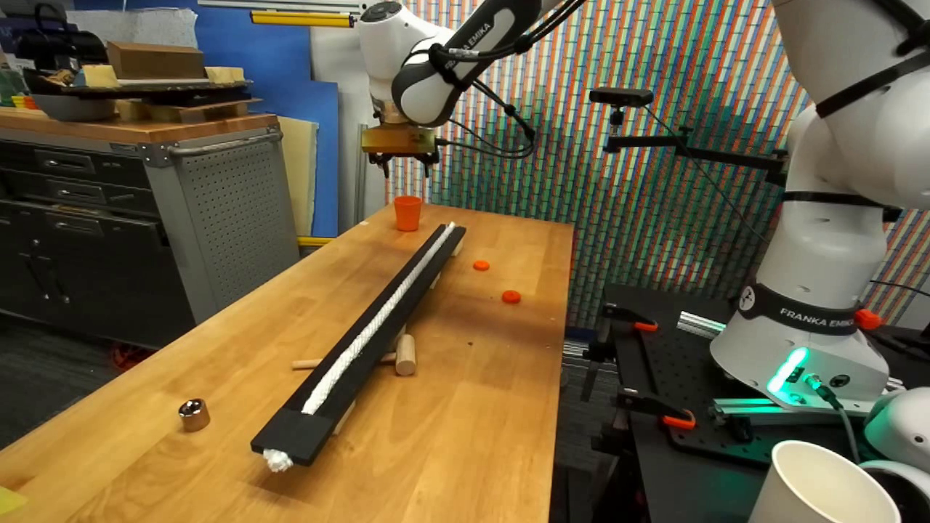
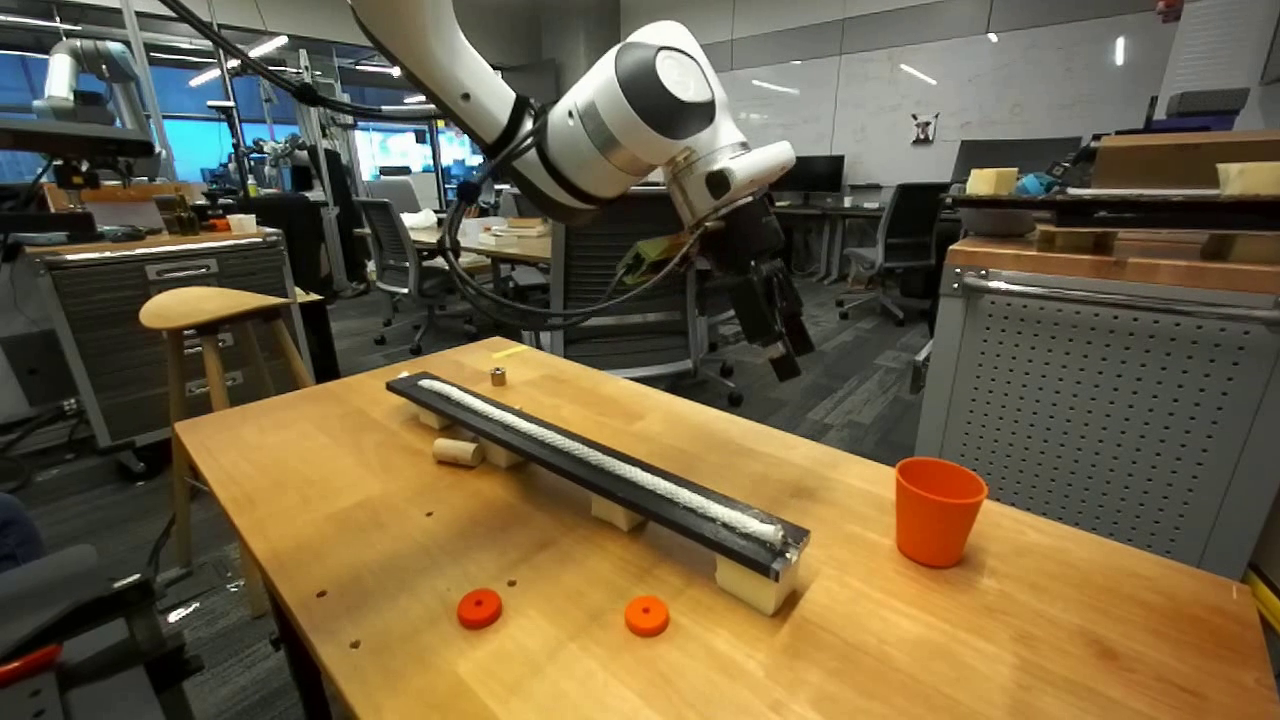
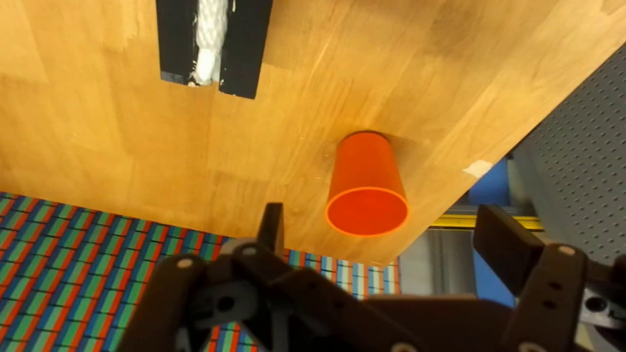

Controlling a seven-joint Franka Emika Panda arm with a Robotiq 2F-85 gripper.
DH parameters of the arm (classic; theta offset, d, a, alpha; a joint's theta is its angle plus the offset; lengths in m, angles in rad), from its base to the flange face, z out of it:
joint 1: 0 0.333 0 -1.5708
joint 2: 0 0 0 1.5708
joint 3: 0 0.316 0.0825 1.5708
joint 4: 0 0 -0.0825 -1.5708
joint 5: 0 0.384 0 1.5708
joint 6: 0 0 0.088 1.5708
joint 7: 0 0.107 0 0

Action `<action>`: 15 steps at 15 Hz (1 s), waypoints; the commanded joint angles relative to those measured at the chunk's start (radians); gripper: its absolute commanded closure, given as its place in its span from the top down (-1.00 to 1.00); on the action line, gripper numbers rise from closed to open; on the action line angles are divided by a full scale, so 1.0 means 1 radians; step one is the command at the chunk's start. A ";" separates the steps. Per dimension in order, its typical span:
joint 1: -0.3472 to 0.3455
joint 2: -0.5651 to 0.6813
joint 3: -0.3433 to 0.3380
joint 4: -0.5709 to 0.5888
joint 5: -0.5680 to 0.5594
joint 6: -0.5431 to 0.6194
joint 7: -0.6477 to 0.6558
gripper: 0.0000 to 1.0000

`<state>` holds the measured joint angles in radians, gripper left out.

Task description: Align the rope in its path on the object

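- White cup is showing its rim, closest in an exterior view.
- Black grooved bar is resting on pale blocks atop the wooden table.
- White braided rope is lying lengthwise in the bar's groove.
- Wooden mallet is lying crosswise under the bar.
- Orange cup is standing upright past the far end.
- Robotiq gripper is hanging high, its fingers spread wide.

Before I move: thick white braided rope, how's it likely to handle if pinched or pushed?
The thick white braided rope will probably flop when lifted at one point; its woven strands suggest soft cord. Its textured surface should resist slipping when pinched. Pushed sideways, it may barely shift, since it appears seated in the long black grooved bar.
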<state>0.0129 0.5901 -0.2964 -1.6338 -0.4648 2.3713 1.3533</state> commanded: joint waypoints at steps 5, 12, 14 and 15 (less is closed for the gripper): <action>-0.050 -0.231 0.086 -0.248 0.094 0.154 -0.413 1.00; -0.144 -0.407 0.199 -0.438 0.340 0.157 -0.900 1.00; -0.186 -0.462 0.246 -0.496 0.419 0.145 -1.041 1.00; -0.202 -0.489 0.265 -0.526 0.454 0.142 -1.111 1.00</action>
<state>-0.1211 0.2165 -0.1044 -2.0450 -0.1085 2.5153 0.4373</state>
